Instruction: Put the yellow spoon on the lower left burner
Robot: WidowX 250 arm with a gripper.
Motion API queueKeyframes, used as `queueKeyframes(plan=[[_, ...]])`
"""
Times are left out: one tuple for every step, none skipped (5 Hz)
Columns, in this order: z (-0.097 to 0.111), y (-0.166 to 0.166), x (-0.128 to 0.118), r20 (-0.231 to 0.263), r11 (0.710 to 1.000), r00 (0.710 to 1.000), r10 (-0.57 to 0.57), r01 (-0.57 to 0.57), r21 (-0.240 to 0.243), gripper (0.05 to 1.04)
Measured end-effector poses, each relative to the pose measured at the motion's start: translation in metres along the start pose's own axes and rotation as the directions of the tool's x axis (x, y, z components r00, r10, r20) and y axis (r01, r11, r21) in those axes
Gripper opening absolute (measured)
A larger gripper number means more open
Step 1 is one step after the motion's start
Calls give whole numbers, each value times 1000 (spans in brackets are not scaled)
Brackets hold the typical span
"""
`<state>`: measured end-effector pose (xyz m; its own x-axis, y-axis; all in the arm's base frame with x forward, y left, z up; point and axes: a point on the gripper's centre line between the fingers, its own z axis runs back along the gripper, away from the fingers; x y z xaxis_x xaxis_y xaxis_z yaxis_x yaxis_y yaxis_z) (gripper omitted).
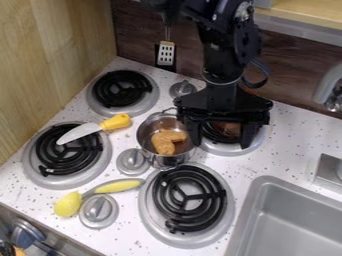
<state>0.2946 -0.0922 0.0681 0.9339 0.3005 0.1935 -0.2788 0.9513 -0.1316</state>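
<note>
The gripper (pixel 222 134) hangs over the upper right burner, right of the metal pot, with its two fingers spread apart and nothing seen held between them. The yellow spoon (pixel 68 204) lies on the white counter at the lower left, its bowl end toward the front left and its yellow and grey handle pointing right, beside a round knob. The lower left burner (pixel 51 159) has a black coil in a silver ring. A knife (pixel 79 133) with a yellow-orange handle lies with its blade over that burner's upper part.
A metal pot (pixel 146 136) holding brown food (pixel 164 142) stands between the burners. The upper left burner (pixel 122 88) is behind, the lower right burner (pixel 188 199) in front. Silver knobs (pixel 133 162) stand between them. A sink (pixel 294 220) is at right, a wooden wall (pixel 47 60) at left.
</note>
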Motion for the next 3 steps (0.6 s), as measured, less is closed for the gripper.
queueKeyframes(plan=[[-7,3,-6,-25,1000,1000,-8,9,9,1001],[-11,27,-18,-54,991,990,-132,131,-15,1001],[-9,54,-23,-65,950,948,-311,309,-36,1001]])
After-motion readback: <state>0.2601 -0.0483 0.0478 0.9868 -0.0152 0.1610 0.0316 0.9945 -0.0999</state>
